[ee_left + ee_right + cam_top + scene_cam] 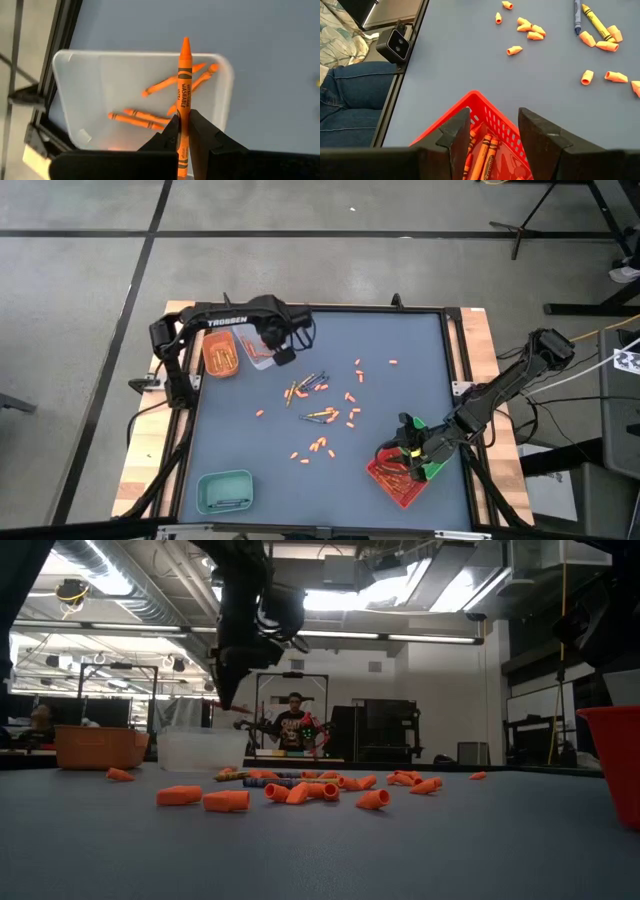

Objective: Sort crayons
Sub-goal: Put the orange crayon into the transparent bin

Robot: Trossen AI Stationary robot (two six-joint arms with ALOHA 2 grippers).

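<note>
Grey floor [300, 240] crossed by dark seam lines surrounds the table [420, 350]. Beyond the table: long ceiling strip lights [130, 628], a dark cabinet [385, 730], and a person [293, 723] standing behind it.

The left arm reaches across the table's far-left corner, toward eleven o'clock, its left gripper [183, 137] pinched tight. The right arm stretches in from the three o'clock edge down toward five o'clock, its right gripper [492, 131] partly open, pointing downward.
</note>
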